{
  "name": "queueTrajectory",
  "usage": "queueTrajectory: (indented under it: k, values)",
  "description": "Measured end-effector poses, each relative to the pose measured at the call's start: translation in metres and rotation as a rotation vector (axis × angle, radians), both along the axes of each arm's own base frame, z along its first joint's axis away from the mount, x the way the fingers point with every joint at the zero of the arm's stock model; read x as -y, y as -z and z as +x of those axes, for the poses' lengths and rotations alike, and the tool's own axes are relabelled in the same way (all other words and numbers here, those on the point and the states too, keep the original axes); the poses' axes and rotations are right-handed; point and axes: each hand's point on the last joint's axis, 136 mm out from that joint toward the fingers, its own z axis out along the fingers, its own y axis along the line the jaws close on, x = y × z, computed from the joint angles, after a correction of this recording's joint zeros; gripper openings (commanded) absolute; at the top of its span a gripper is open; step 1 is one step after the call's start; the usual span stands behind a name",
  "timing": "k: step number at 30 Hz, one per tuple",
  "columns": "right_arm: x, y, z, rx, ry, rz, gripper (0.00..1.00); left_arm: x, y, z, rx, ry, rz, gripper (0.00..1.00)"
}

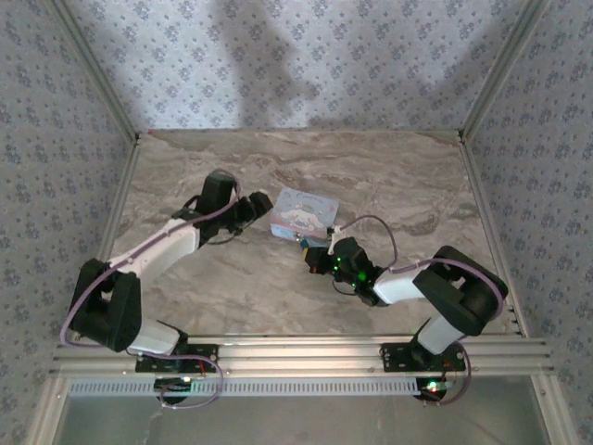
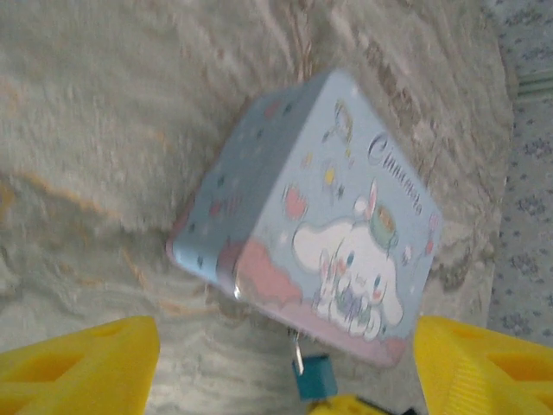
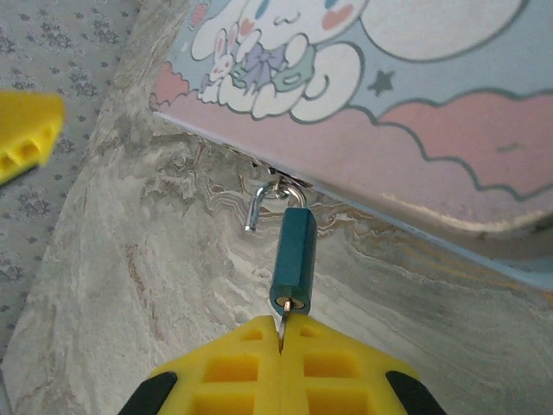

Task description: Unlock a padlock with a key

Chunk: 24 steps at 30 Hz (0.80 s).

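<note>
Yellow fingers (image 3: 233, 372) of the right gripper (image 3: 281, 335) were pressed together with no gap, pinching the key (image 3: 284, 309), of which only a brassy sliver showed where it entered the bottom of the padlock (image 3: 294, 255). That small teal padlock stretched from the fingertips toward the light-blue tin (image 3: 449, 156), low over the marble table (image 3: 130, 285). Its silver shackle (image 3: 259, 203) stood open, the free end clear of the body and the bend hooked at the tin's front edge. On the left side of the tin the left gripper (image 2: 285, 346) had its fingers (image 2: 78, 363) spread wide apart and held nothing; the tin sat just ahead of them, and whether either fingertip touched it could not be told
</note>
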Motion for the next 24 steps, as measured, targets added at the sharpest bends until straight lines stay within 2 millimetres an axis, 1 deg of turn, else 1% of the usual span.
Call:
queueTrajectory:
  k: [2,5,8,11,14,17,19,24]
  values:
    - [0.0,0.002,-0.001,-0.021,0.007,0.02,0.0,0.002,-0.006,0.015,0.024,0.047,0.053,0.78]
    - [-0.002,0.004,-0.002,-0.045,0.01,0.045,0.04,0.011,-0.005,0.035,0.04,0.121,0.123,0.78]
    - [-0.002,0.005,-0.002,-0.059,0.01,0.058,0.05,0.022,0.004,0.054,0.032,0.193,0.173,0.78]
    - [-0.002,0.005,-0.002,-0.062,0.01,0.06,0.05,0.03,0.02,0.068,0.009,0.246,0.208,0.79]
    - [-0.002,0.005,-0.002,-0.063,0.009,0.061,0.05,0.034,0.037,0.073,-0.024,0.273,0.225,0.79]
    - [-0.002,0.005,-0.002,-0.064,0.009,0.061,0.05,0.038,0.05,0.074,-0.056,0.291,0.22,0.8]
    - [-0.002,0.005,-0.002,-0.065,0.008,0.061,0.07,0.041,0.054,0.076,-0.063,0.297,0.217,0.8]
    - [0.0,0.009,-0.005,-0.075,0.006,0.055,0.16,0.048,0.062,0.079,-0.073,0.311,0.211,0.8]
